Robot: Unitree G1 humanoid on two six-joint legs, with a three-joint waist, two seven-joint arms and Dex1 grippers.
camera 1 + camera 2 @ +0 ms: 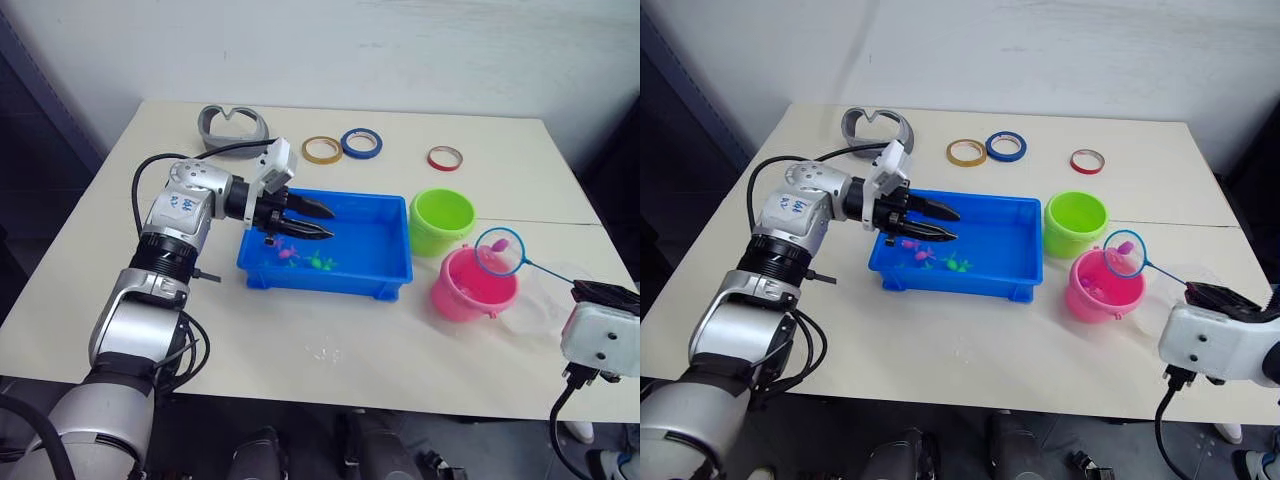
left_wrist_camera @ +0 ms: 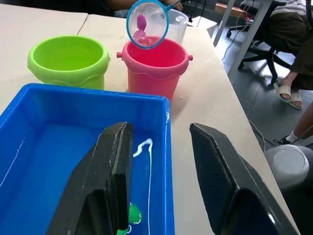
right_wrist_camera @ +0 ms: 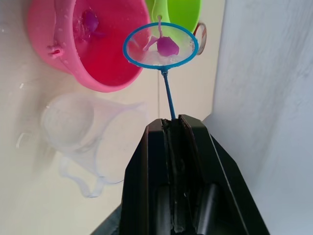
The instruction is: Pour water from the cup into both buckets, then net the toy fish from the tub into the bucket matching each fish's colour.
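Observation:
The blue tub (image 1: pixel 385 275) sits mid-table with several green and pink toy fish (image 1: pixel 303 259) in its water. My left gripper (image 1: pixel 328 222) hovers open over the tub's left end; in the left wrist view its fingers (image 2: pixel 115 166) straddle the tub's wall. To the right stand the green bucket (image 1: pixel 441 222) and the pink bucket (image 1: pixel 468 290). My right gripper (image 3: pixel 172 125) is shut on the net's thin handle. The net's blue hoop (image 1: pixel 498 251) hangs over the pink bucket with a pink fish (image 3: pixel 167 45) in it. Another fish (image 3: pixel 90 21) lies inside the pink bucket. The clear cup (image 3: pixel 80 134) rests beside it.
Yellow (image 1: pixel 322 150), blue (image 1: pixel 360 143) and red (image 1: pixel 445 158) tape rings lie at the back of the table, with a grey curved object (image 1: pixel 235 125) at the back left. A small water spill (image 1: pixel 325 351) marks the front. A person's legs (image 2: pixel 293 73) are beyond the table's right edge.

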